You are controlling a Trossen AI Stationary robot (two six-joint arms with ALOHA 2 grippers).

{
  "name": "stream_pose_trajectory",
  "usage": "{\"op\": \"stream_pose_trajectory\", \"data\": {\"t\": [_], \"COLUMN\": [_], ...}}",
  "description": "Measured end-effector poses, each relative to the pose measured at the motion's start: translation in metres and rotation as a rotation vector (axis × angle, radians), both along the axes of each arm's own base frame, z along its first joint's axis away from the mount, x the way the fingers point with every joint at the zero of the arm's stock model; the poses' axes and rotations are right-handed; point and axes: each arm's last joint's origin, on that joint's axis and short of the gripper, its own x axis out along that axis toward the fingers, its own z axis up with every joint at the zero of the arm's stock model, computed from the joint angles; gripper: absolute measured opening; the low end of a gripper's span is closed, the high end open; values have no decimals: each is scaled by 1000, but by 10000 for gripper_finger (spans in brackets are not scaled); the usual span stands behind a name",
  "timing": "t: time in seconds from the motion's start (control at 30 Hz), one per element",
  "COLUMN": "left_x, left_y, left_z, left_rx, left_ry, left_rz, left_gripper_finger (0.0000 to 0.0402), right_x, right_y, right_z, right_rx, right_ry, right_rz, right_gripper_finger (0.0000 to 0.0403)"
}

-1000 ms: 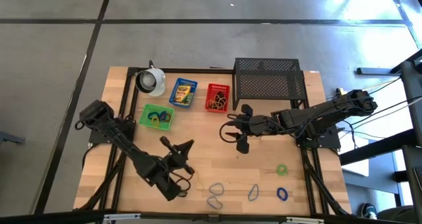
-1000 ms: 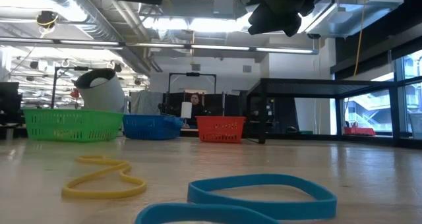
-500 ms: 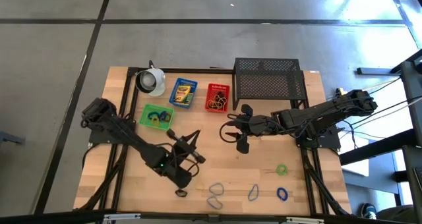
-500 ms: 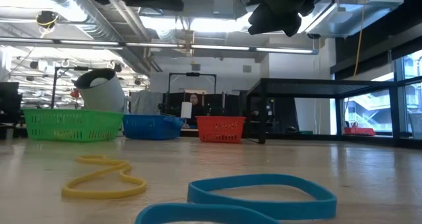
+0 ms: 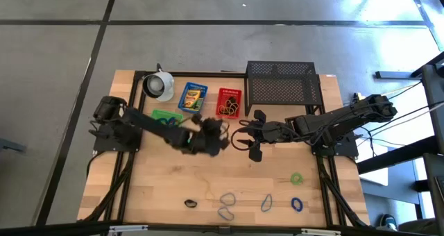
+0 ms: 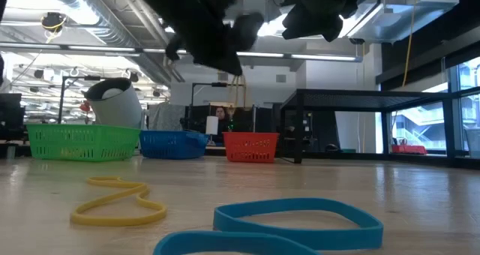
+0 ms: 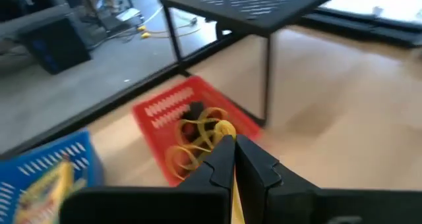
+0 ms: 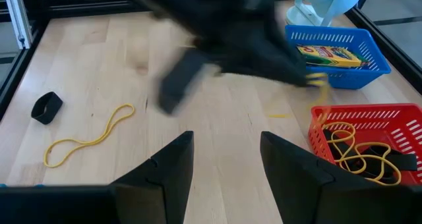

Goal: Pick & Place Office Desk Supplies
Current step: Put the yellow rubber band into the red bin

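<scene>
The left arm stretches across the table toward its middle, its left gripper [image 7: 232, 159] raised above the surface with both fingers pressed together, while the right arm reaches in from the opposite side, its right gripper [image 8: 226, 163] held with fingers spread apart.

Your wooden table [image 5: 146, 194] carries three baskets [image 5: 193, 97], a white cup [image 5: 159, 85] and a black rack [image 5: 283, 83] along its far edge, rubber bands [image 5: 227, 205] near its front edge.
</scene>
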Motion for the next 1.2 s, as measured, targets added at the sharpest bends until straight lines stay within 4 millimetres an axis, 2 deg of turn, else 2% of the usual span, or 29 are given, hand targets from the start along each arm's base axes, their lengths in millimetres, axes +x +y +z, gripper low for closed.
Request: {"op": "stream_pose_trajectory", "data": {"t": [0.27, 0.4, 0.5, 0.67, 0.93, 1.2], "left_x": [7, 13, 20, 27, 32, 33], "left_y": [75, 102, 115, 127, 129, 127], "left_z": [-4, -7, -12, -23, -45, -46], "left_rx": [-60, -119, -139, -146, -177, -209], "left_ry": [73, 9, 1, -24, 27, -5], "left_rz": [70, 69, -4, -30, -52, -52], "left_gripper_finger": [3, 3, 3, 3, 3, 4], "right_x": [0, 0, 0, 0, 0, 0], "right_y": [0, 0, 0, 0, 0, 0], "right_z": [0, 0, 0, 0, 0, 0], "right_rx": [0, 0, 0, 0, 0, 0], "right_ry": [0, 0, 0, 0, 0, 0], "right_rz": [0, 0, 0, 0, 0, 0], "right_gripper_finger": [177, 177, 178, 177, 178, 178]}}
